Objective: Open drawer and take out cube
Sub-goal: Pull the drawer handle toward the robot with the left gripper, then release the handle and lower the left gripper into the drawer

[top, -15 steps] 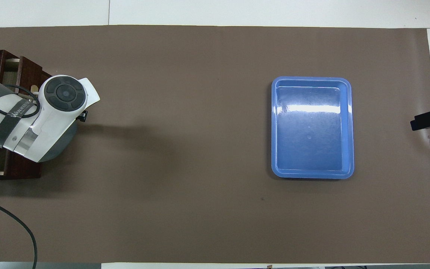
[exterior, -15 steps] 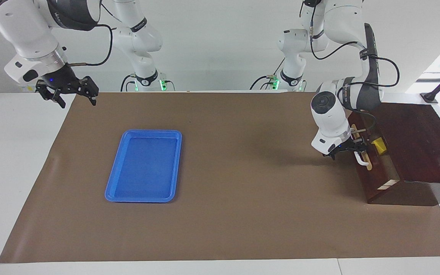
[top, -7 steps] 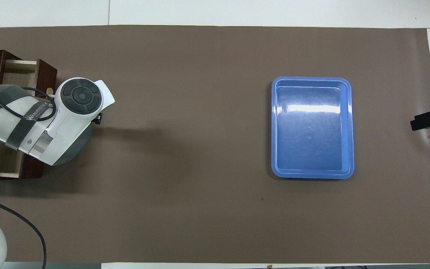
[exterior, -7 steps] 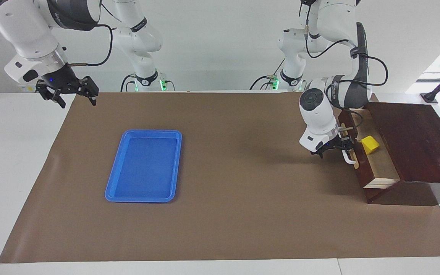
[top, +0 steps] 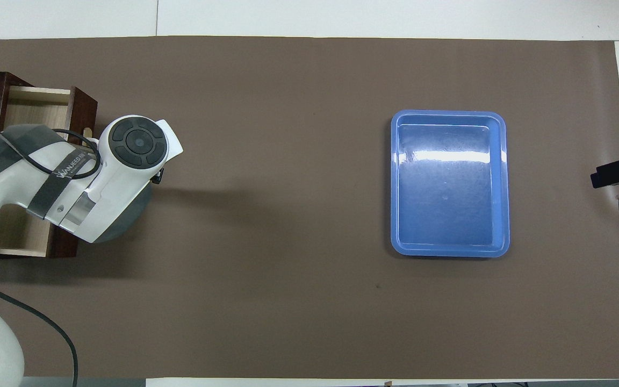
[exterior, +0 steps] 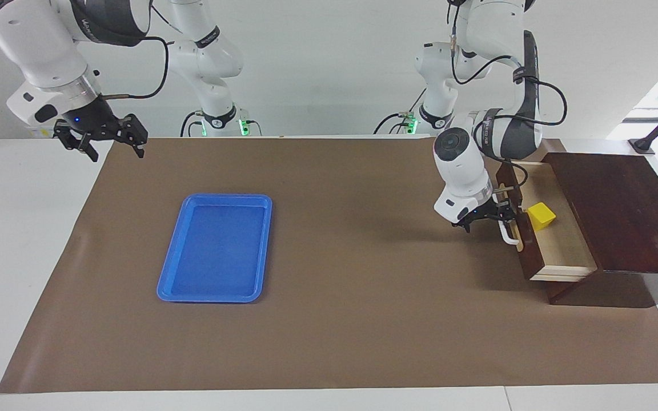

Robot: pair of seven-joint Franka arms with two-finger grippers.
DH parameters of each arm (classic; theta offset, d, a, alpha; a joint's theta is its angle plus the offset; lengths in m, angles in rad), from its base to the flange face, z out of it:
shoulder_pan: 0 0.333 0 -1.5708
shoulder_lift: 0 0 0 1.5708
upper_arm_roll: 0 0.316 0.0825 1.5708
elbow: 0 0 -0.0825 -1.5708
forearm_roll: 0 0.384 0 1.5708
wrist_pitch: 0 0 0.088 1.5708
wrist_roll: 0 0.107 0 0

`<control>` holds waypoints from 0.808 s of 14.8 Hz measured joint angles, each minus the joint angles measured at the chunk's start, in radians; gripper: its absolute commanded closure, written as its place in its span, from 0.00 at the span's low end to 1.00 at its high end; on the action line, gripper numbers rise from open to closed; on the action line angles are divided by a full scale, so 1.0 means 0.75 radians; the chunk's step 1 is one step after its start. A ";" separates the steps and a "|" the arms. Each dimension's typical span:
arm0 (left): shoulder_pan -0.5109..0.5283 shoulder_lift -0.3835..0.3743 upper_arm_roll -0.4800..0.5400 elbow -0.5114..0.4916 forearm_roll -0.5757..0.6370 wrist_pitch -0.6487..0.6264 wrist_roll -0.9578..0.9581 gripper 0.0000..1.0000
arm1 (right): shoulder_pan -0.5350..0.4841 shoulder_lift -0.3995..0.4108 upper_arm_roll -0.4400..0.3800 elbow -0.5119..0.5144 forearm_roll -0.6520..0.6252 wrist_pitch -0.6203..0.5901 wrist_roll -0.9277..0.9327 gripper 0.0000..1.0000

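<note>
We list: drawer (exterior: 557,240) pulled out of its wooden box (exterior: 620,211), yellow cube (exterior: 541,216) inside; left gripper (exterior: 503,218) fingers open at the white handle (exterior: 506,234); right gripper (exterior: 103,137), fingers spread, waiting over the table (exterior: 37,228) edge.

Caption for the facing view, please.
Left gripper at the handle of the open drawer, yellow cube inside.

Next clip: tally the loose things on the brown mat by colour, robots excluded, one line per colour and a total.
Yellow: 1, the cube, lying in the open drawer.
Blue: 1, the plastic tray, toward the right arm's end.
Dark brown: 1, the wooden box with its drawer pulled out.
Total: 3
</note>
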 measured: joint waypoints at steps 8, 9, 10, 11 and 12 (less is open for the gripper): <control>-0.044 -0.004 -0.013 0.001 -0.037 -0.013 -0.013 0.00 | 0.000 0.000 0.000 0.000 0.000 0.000 0.000 0.00; -0.046 -0.004 -0.013 0.001 -0.038 -0.013 -0.013 0.00 | 0.000 0.000 0.000 0.000 0.000 0.000 0.000 0.00; -0.046 -0.004 -0.013 0.002 -0.038 -0.013 -0.013 0.00 | 0.000 0.000 0.000 0.000 0.000 0.000 0.000 0.00; -0.046 -0.004 -0.013 0.008 -0.038 -0.016 -0.013 0.00 | 0.000 0.000 0.000 0.000 0.000 0.000 0.000 0.00; -0.046 -0.004 -0.012 0.023 -0.039 -0.026 -0.012 0.00 | 0.000 0.000 0.000 0.000 0.000 0.000 0.000 0.00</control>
